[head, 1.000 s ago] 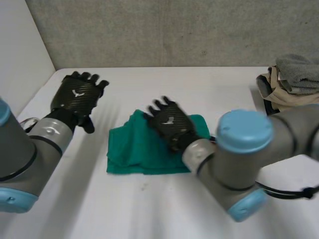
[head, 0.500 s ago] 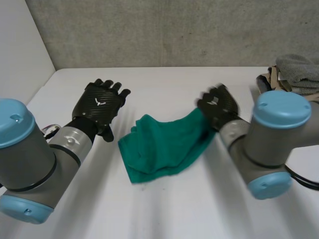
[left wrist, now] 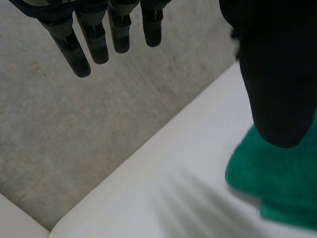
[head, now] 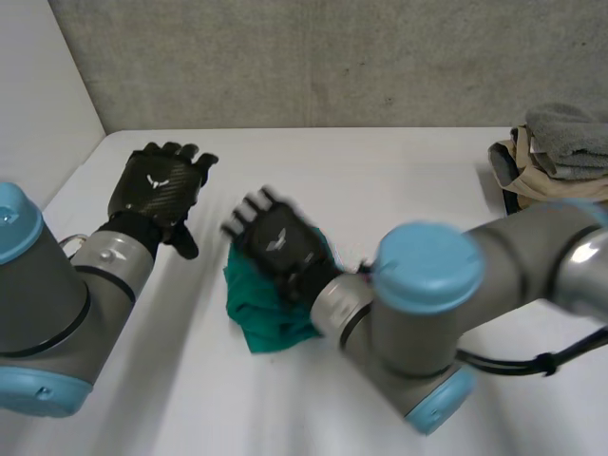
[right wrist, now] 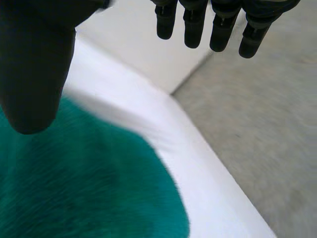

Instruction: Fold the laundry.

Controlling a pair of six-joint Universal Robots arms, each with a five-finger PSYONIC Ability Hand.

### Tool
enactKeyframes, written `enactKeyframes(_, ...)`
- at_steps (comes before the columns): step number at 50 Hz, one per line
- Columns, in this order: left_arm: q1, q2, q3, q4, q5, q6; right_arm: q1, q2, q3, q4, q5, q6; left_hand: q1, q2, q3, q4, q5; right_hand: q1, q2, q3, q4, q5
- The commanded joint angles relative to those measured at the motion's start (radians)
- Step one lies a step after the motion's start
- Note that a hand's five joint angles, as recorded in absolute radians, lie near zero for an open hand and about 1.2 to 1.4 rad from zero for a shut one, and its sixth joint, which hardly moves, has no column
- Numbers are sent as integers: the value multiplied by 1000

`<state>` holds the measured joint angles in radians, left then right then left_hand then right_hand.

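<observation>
Fold stage: right hand (head: 280, 243), fingers straight, grips nothing over the bunched green fabric cloth (head: 268, 328). Left hand (head: 157, 185) hangs open beside it. Next, I would press it flat.

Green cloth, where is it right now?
In the head view the green cloth lies bunched on the table beneath the right hand, the left hand apart at its left.

cloth (head: 271, 331) on table (head: 399, 176), right hand (head: 280, 244) above; pile (head: 556, 152) far right
</observation>
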<state>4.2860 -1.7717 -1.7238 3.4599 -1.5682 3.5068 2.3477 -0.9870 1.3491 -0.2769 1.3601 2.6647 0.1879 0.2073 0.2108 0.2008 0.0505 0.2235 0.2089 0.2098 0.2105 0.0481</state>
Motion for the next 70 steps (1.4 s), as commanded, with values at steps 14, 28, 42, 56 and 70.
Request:
enactKeyframes(14, -216, -350, 214, -219, -257, -149, -177, 229, -335, 496, -35, 397, 37, 18, 14, 24, 0, -49, -34, -35, -36, -48)
enactKeyframes(28, -209, -322, 190, -243, -240, -134, -169, 177, -318, 481, 108, 175, 46, 27, 23, 33, 9, -49, -34, -35, -36, -48)
enactKeyframes(42, -127, -193, 426, -304, 49, -134, -50, -19, 159, 18, 117, 32, 43, 24, 20, 30, 6, -49, -34, -35, -36, -48)
enactKeyframes(56, -106, -238, 575, -439, 407, -137, -27, 102, 193, -183, 117, 17, 43, 24, 20, 30, 6, -49, -34, -35, -36, -48)
enactKeyframes(70, -106, -242, 567, -439, 405, -137, -28, 208, 85, -268, 106, 14, 40, 21, 17, 27, 3, 610, 624, 623, 623, 610)
